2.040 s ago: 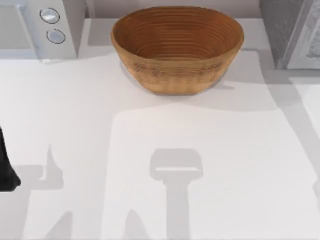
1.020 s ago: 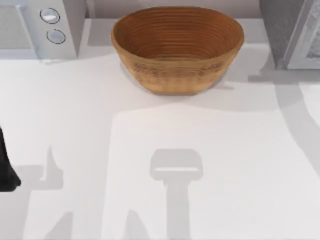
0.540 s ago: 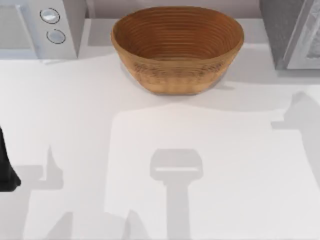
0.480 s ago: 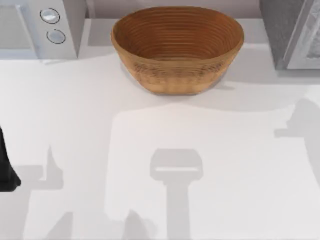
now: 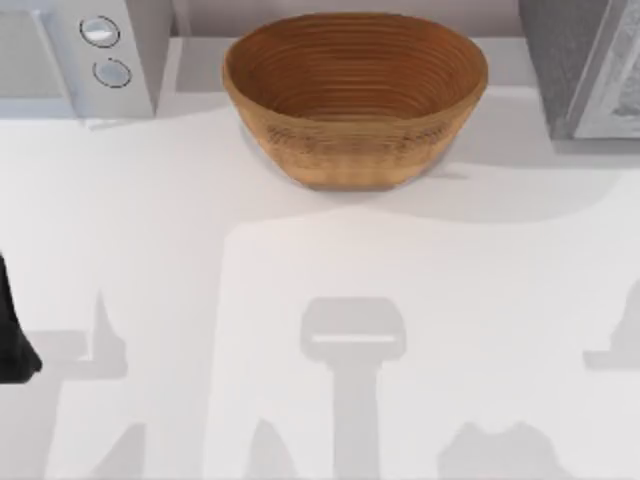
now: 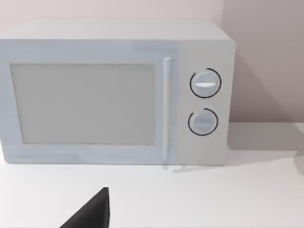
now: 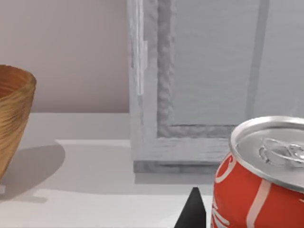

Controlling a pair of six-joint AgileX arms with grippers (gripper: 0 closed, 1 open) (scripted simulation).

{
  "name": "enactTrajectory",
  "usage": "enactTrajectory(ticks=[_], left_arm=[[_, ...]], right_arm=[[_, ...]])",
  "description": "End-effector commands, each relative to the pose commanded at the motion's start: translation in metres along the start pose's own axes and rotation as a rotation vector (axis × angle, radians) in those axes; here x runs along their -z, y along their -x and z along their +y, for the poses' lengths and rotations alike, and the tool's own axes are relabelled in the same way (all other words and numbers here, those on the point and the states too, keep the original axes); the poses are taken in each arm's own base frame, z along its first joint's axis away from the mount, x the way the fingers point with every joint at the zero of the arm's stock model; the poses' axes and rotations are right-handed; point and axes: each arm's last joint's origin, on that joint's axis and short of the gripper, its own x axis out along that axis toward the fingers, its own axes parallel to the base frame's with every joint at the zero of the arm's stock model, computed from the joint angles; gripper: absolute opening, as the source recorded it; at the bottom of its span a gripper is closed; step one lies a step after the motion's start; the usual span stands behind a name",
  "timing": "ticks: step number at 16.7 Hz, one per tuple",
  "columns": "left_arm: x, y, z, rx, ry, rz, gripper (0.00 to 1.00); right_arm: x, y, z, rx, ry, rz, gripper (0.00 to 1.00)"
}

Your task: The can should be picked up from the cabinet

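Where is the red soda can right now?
In the right wrist view the red can sits close to the camera, in front of the grey cabinet, with the wicker basket farther off.

Table: shadow pattern on its right half is altered. The arm-shaped shadow that two seconds ago lay at the far right corner beside the cabinet, and half a second ago sat mid-way down the right edge, now lies lower along that edge, well apart from the cabinet. A new rounded shadow appears at the near edge, right of centre, where none lay before. The pale lit patch in the table's middle now reaches farther right. The band of shade below the basket now runs unbroken to the right edge.
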Motion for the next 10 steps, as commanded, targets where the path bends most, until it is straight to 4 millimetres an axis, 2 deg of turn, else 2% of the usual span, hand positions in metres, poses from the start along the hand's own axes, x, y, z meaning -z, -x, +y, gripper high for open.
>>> enactTrajectory(ticks=[3,10], left_arm=[[0.0,0.0,0.0,0.0,0.0,0.0,1.0],[0.0,0.0,0.0,0.0,0.0,0.0,1.0]], right_arm=[[0.022,0.0,-0.002,0.0,-0.001,-0.036,0.0],[0.025,-0.001,-0.002,-0.005,-0.002,-0.031,0.0]])
